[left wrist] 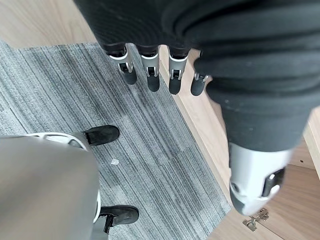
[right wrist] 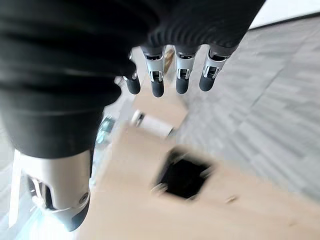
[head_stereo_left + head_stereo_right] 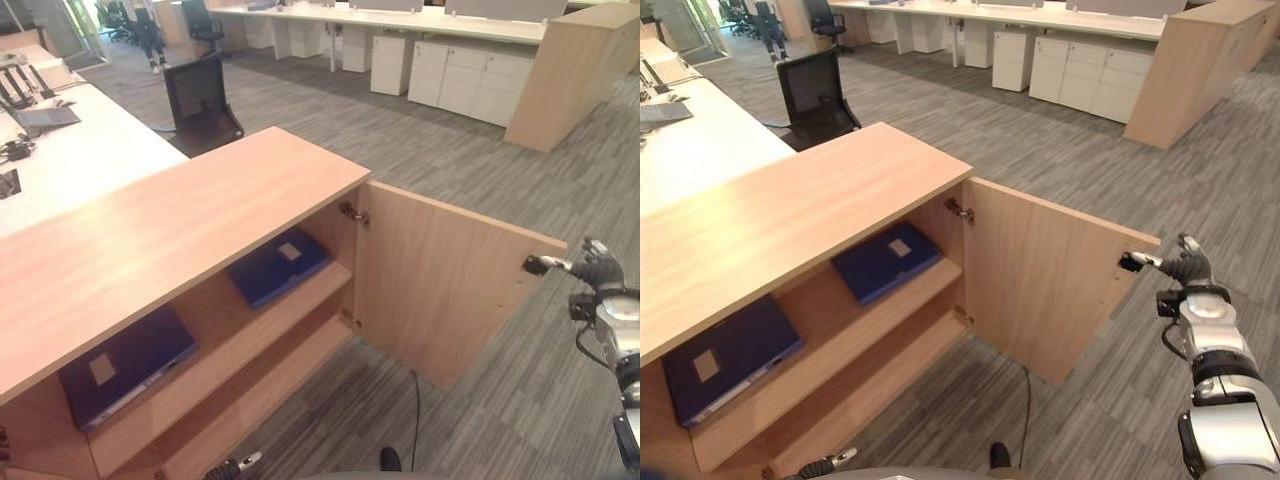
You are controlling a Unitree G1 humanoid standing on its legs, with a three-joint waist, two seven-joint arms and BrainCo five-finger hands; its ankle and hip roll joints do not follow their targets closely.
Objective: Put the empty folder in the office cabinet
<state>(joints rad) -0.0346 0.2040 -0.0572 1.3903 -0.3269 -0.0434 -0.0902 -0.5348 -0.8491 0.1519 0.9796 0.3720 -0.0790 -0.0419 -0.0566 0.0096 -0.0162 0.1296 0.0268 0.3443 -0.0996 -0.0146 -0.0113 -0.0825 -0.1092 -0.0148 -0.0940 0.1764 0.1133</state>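
A low wooden office cabinet (image 3: pixel 180 225) stands open, and its door (image 3: pixel 440 280) swings out wide over the grey striped carpet (image 3: pixel 480 170). Two dark blue folders lie flat on the upper shelf (image 3: pixel 250 330) inside. One folder (image 3: pixel 277 265) lies near the door side, with a pale label on its cover. The other folder (image 3: pixel 125 365) lies farther to the robot's left on the same shelf, well apart from the first, and it has a pale label too. I cannot tell which of the two is the empty one. The right hand (image 3: pixel 1185 265) is up by the top outer corner of the door, just beside the small dark handle (image 3: pixel 1130 263) there. In the right wrist view its fingers (image 2: pixel 157 80) hang straight and loose and they hold nothing. The left hand (image 1: pixel 150 30) hangs low by the bottom edge of the cabinet, over the carpet. Its fingers (image 1: pixel 151 70) are straight and loose too, with nothing in them. A white desk (image 3: pixel 70 150) stands behind the cabinet on the left with a few things on it. A black office chair (image 3: pixel 200 95) stands beside that desk. More white drawer units (image 3: pixel 465 80) line the far side of the room.
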